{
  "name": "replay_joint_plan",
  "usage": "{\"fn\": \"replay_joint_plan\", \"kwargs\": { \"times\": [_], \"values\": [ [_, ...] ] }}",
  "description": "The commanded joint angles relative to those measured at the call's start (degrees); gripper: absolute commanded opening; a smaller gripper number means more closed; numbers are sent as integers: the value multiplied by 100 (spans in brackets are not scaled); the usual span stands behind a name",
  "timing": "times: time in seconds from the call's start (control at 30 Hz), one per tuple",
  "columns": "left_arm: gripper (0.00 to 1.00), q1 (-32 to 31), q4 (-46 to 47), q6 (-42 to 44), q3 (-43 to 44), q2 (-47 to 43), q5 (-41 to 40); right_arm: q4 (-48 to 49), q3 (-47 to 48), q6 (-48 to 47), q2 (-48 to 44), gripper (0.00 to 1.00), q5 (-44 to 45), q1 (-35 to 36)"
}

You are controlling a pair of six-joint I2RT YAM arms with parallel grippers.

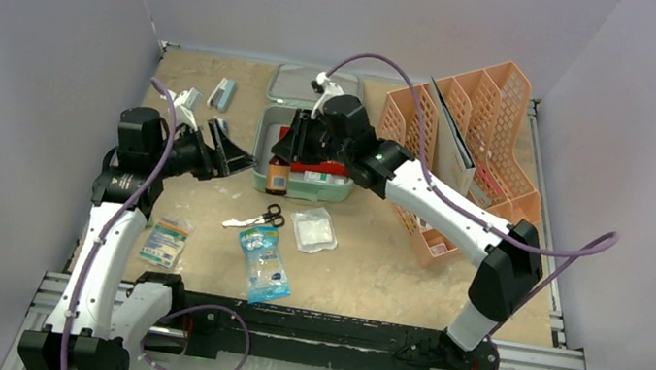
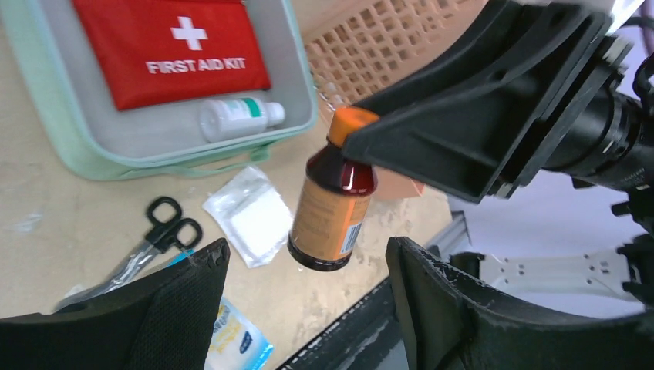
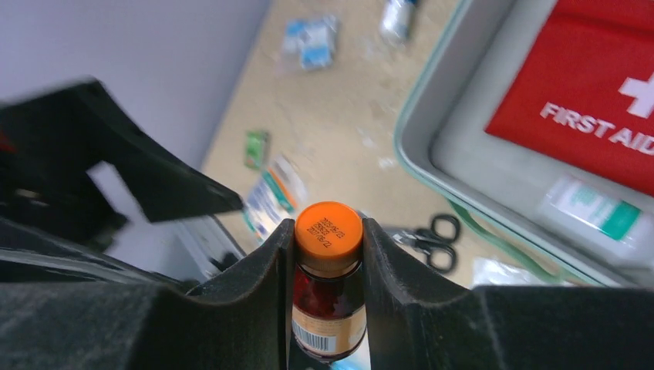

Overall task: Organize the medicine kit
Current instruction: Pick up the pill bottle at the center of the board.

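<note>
The mint-green medicine kit [image 1: 339, 190] lies open mid-table with a red first-aid pouch [image 2: 170, 46] and a white bottle [image 2: 239, 117] inside. My right gripper [image 3: 328, 231] is shut on the orange cap of a brown syrup bottle [image 2: 333, 208]. The bottle hangs upright in the air by the kit's front-left corner [image 1: 277, 178]. My left gripper [image 2: 308, 262] is open, its fingers to the left of the bottle, apart from it. In the top view it sits just left of the kit [image 1: 230, 146].
The kit's lid [image 1: 298, 85] lies behind the box. A peach mesh rack [image 1: 468, 137] stands at the right. Black scissors [image 1: 265, 217], a gauze packet [image 1: 313, 230], a blue packet [image 1: 263, 264] and a small packet [image 1: 164, 241] lie in front.
</note>
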Motion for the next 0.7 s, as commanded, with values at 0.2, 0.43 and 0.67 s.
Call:
{"fn": "replay_joint_plan", "kwargs": {
  "times": [0.2,0.43,0.67],
  "values": [
    [77,-24,2263,-1346,-500,-151,1378,2741,-882,2409,-944,0,600,-114],
    [77,-28,3698,-2199,-556,34,1689,3463,-1363,3165,-1214,0,719,-131],
    [71,-56,4571,-2823,-753,-60,1674,3757,-1664,3452,-1389,0,894,-125]
  ]
}}
